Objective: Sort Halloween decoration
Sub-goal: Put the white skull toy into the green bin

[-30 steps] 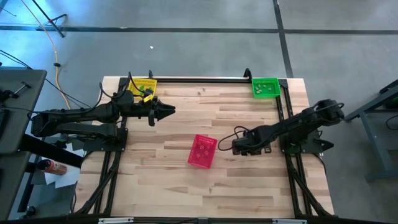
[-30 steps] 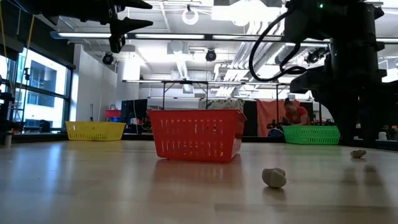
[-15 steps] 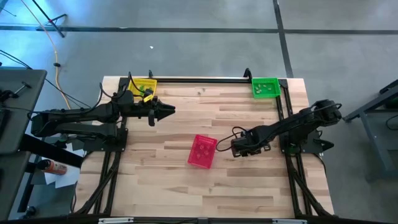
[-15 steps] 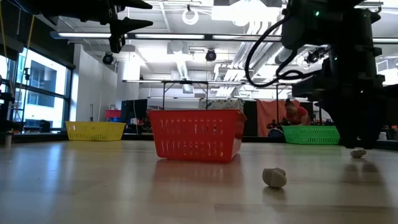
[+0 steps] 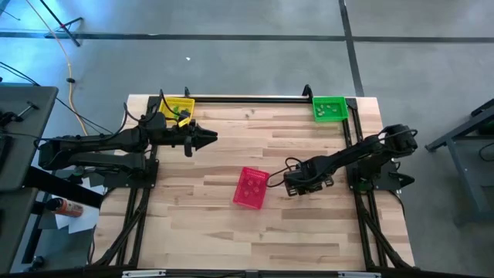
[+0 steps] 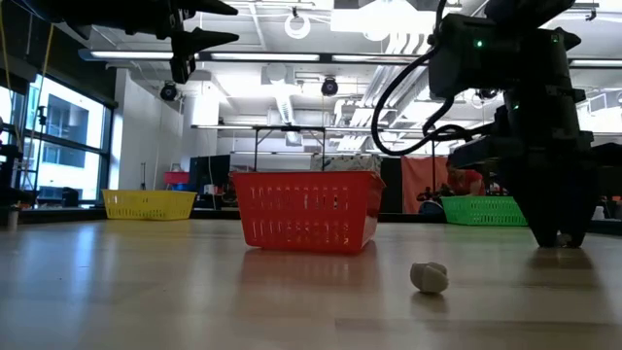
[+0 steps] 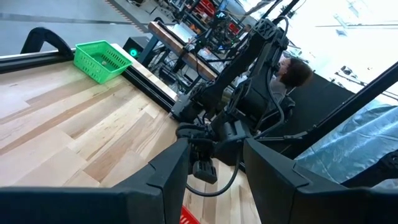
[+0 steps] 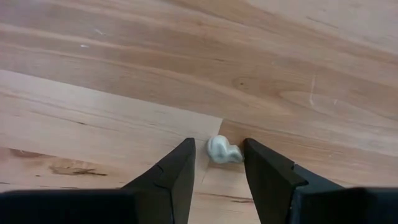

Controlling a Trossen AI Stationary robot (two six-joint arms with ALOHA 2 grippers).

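The left gripper (image 5: 210, 138) hangs in the air over the far left part of the wooden table (image 5: 224, 232), its fingers parted with nothing between them. Just behind it, at the far left corner, sits the yellow basket (image 5: 179, 107) with a few small pieces inside (too small to tell apart).

Toward the middle of the table, a little nearer, stands the pink basket (image 5: 251, 188), which reads as red in the low view; small specks show on its floor from above. It sits directly between the two arms' working areas, and the right gripper (image 5: 283, 184) is to its right, well clear of its side wall.

That right gripper is down at the tabletop, its fingers (image 8: 177, 171) standing narrowly apart on either side of a small pale trinket (image 8: 222, 150), which lies on the wood between the tips. One fingertip appears to touch the trinket; the other is just beside it. The trinket rests on the boards and is not lifted.

In the low view a second pale trinket (image 6: 429, 277) lies alone on the table, nearer than the pink basket.

At the far right corner stands the green basket (image 5: 329, 108), with small pieces inside, well apart from both grippers.
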